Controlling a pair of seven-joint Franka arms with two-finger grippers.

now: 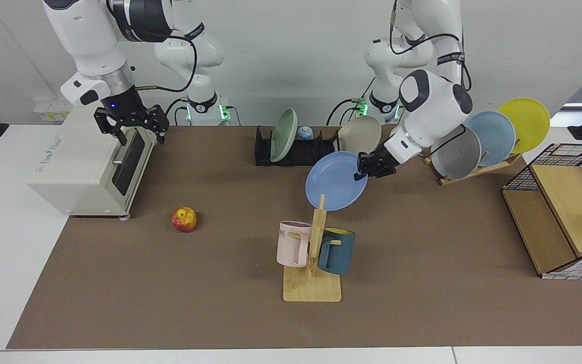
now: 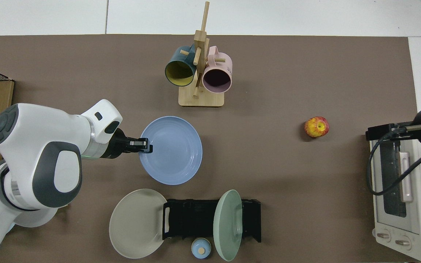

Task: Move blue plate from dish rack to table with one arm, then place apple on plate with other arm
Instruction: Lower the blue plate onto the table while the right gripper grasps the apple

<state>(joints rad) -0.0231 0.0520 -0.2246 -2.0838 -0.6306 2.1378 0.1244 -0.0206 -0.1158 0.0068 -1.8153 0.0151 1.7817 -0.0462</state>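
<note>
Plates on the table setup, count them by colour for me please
Blue plate, held by the left claw: 1
Green plate: 1
Beige plate: 1
Grey plate: 1
Pale blue plate: 1
Yellow plate: 1
Total: 6

We see two glossy white arms (image 1: 430, 108) with dark grey joint caps, looping black cables, and black two-finger grippers (image 1: 130, 123).
</note>
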